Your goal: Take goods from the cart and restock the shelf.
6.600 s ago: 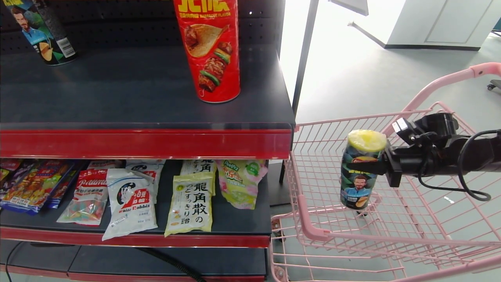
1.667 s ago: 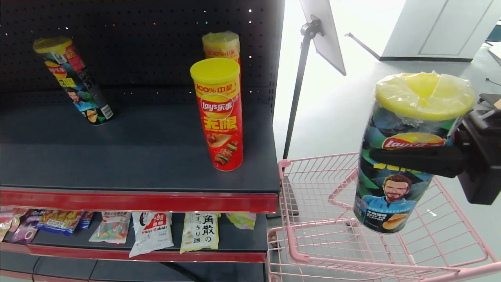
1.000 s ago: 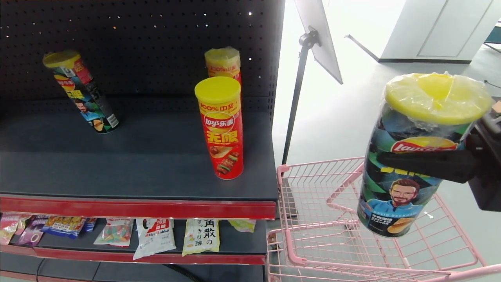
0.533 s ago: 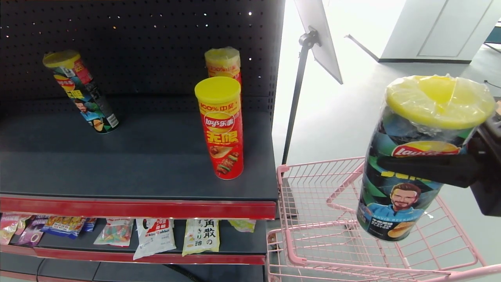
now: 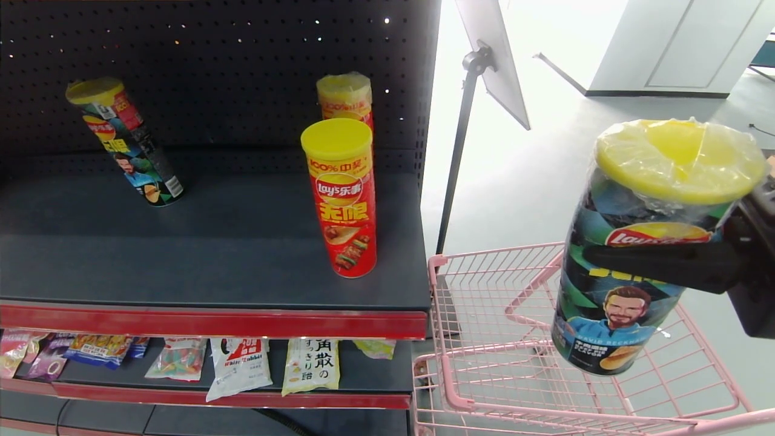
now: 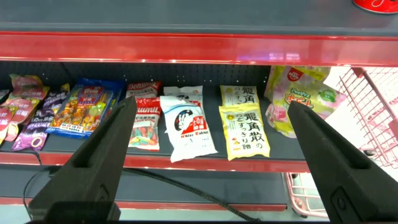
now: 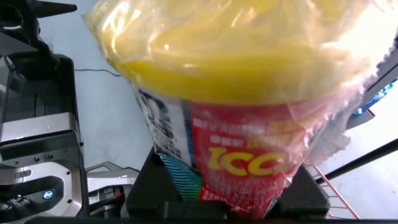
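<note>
Right now the right gripper (image 5: 642, 261) is clamped on a dark can (image 5: 626, 315) with a yellow lid under clear wrap, one black finger (image 5: 660, 265) crossing the can's upper half. The can is upright and held in the air above the pink cart (image 5: 449, 378), at the right of the scene, well apart from the shelf (image 5: 212, 260). In the right wrist view the can sits between the two fingers, which press on its sides. On the shelf's dark top deck a red can (image 5: 342, 206) stands upright near the right end, with a second red can (image 5: 345, 97) just behind it, against the pegboard back. A dark can of the same print as the held one (image 5: 124, 142) stands far to the left, near the back. Below the red front strip (image 5: 212, 321), a lower deck holds flat snack bags, among them a white bag (image 5: 239, 366) and a pale yellow bag (image 5: 312, 363) side by side. The left gripper (image 6: 211, 107) hangs in front of that lower deck with its black fingers (image 6: 99, 162) spread wide and nothing between them. A sign on a thin pole (image 5: 457, 151) stands between the shelf and the cart.
</note>
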Motion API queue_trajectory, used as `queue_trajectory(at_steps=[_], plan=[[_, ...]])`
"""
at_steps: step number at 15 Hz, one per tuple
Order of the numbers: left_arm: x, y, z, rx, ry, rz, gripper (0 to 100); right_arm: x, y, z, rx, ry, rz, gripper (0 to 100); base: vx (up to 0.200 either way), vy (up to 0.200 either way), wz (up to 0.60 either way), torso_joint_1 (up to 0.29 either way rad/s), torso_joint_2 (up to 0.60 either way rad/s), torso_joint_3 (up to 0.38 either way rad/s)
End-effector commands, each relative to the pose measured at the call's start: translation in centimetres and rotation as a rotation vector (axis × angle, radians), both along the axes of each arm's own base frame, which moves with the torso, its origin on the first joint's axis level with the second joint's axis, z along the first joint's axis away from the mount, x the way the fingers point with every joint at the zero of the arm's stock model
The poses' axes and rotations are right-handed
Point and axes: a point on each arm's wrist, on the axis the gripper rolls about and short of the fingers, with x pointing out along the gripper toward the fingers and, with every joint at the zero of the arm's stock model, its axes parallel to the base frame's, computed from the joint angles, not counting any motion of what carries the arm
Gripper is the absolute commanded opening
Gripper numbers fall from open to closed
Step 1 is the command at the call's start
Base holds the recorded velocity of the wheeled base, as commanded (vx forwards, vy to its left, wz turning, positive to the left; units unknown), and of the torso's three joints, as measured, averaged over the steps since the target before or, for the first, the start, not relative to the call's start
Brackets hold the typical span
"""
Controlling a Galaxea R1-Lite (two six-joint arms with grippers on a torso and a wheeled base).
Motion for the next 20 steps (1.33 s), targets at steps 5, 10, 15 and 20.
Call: queue_trajectory(at_steps=[5,10,15,20], plan=[[-0.01,0.0,0.04,0.0,0.0,0.001,100,-0.27,-0.11,0.14,0.004,-0.008,0.002,0,0.0,0.0,0.0,0.0,0.0,0.0],[-0.01,0.0,0.04,0.0,0.0,0.001,100,-0.34,-0.17,0.24,0.006,-0.011,0.0,0,0.0,0.0,0.0,0.0,0.0,0.0],[0.01,0.0,0.0,-0.002,0.001,0.001,100,-0.74,-0.1,0.38,0.01,-0.019,0.012,0,0.0,0.16,0.0,-0.002,0.0,0.003],[-0.01,0.0,0.04,-0.005,0.0,0.001,100,-1.07,0.41,0.35,0.003,-0.021,0.017,0,0.0,0.2,0.0,0.008,0.0,0.005]])
